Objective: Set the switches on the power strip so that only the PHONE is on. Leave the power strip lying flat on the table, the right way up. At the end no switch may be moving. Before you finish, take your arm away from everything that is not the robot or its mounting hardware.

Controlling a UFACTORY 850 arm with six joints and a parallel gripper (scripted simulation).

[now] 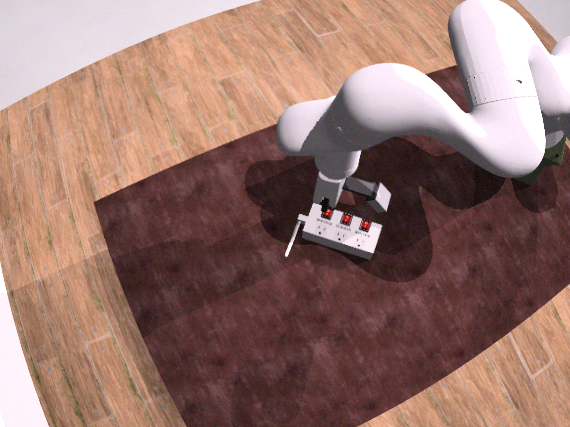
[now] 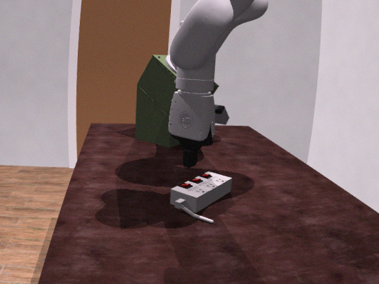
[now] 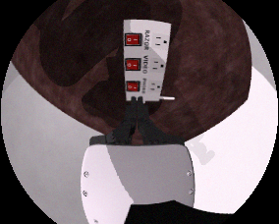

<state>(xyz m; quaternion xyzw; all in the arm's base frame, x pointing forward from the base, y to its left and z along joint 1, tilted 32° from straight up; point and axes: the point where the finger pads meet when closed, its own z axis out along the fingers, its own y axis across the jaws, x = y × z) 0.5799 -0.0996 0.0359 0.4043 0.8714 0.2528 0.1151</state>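
Note:
A white power strip (image 1: 341, 230) lies flat on the dark maroon table, the right way up, with three red rocker switches in a row. It also shows in the exterior view (image 2: 201, 190) and the wrist view (image 3: 145, 61). A short white cord (image 1: 293, 238) sticks out of its left end. The printed labels beside the switches can be read in the wrist view. My gripper (image 1: 325, 205) is shut and empty. It points down and hovers a little above the switch nearest the cord (image 1: 327, 213), its fingertips (image 2: 190, 161) clear of the strip. The wrist view shows the fingertips at the strip's cord end.
A green box (image 2: 156, 104) at the arm's base stands at the back of the table. The table's edges (image 2: 63, 193) drop to a wooden floor on the left. A grey camera block (image 1: 375, 193) juts from my wrist beside the strip.

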